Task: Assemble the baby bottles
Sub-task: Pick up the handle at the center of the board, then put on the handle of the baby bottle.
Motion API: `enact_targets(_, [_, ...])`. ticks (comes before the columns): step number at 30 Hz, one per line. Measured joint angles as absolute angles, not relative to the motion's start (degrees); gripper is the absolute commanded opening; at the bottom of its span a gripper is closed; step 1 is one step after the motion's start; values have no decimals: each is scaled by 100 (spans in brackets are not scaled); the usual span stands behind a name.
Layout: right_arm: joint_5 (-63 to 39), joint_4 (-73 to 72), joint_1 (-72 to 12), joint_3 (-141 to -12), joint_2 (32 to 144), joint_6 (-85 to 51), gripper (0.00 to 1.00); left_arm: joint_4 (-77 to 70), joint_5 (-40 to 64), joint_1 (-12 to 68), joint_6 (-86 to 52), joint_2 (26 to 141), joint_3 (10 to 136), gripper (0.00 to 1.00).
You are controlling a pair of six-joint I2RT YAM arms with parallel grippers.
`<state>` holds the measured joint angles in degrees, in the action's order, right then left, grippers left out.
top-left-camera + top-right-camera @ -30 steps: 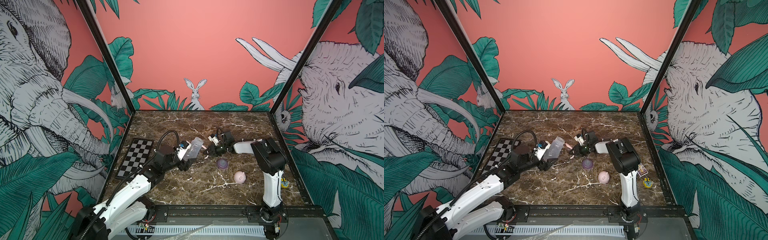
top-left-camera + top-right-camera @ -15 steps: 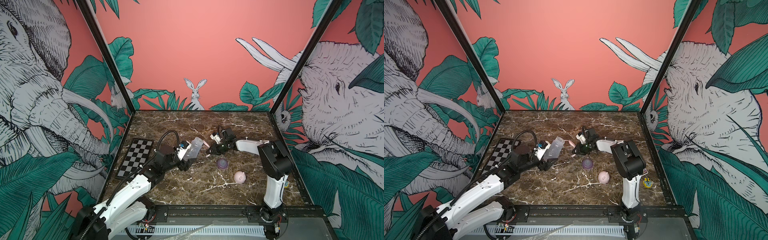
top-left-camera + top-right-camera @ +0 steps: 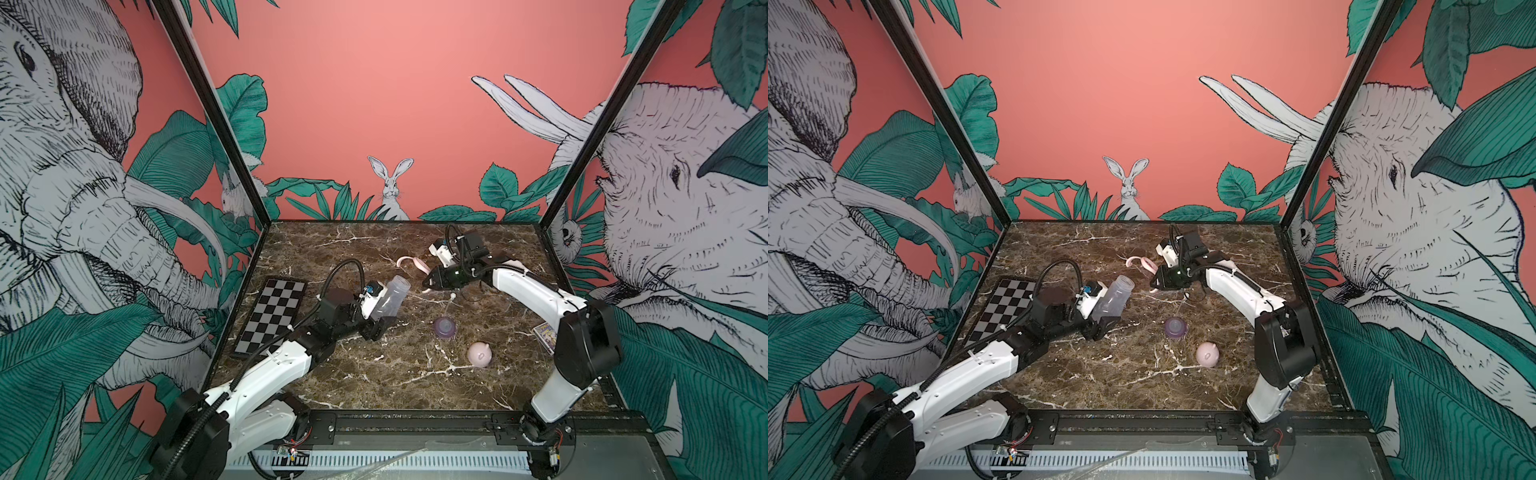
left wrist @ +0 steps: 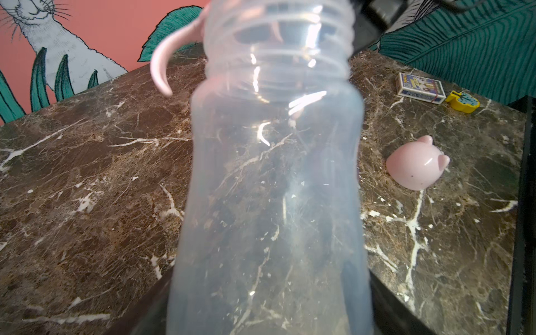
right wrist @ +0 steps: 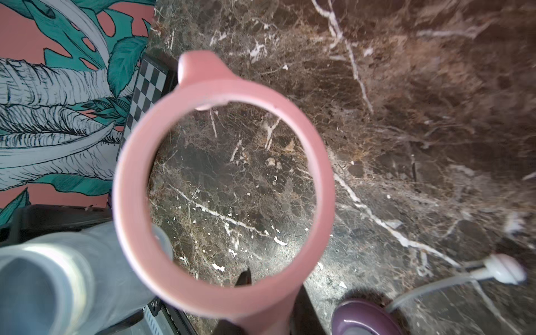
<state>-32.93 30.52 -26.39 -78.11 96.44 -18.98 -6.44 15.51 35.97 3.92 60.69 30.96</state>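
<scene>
Left claw (image 3: 377, 325), pressed onto the base of the clear bottle body (image 3: 390, 297), holds it tilted above the bench (image 3: 374, 382), with the threaded neck open and pointing toward the far side. A checkerboard (image 3: 274, 316) lies flat to its left. Right claw (image 3: 426, 283), reaching in from the right, pinches the pink two-handled ring (image 5: 220, 90) by one handle. The ring hangs in the air just beyond the bottle's neck, near it but not seated on it. Nearer the front, the purple collar (image 3: 444, 328) stands on the bench with its straw (image 3: 452, 296) trailing toward the back. Pink eared cap (image 3: 480, 354) sits to the collar's right, apart from it. At the right edge lie a card box (image 4: 420, 88) and a yellow piece (image 4: 462, 101), side by side.
</scene>
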Motion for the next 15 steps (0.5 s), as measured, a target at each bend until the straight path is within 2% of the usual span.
enact_targets(15, [-2163, 4945, -3378, -9170, 9297, -1339, 21, -1339, 1594, 3597, 401, 6735, 3264, 55])
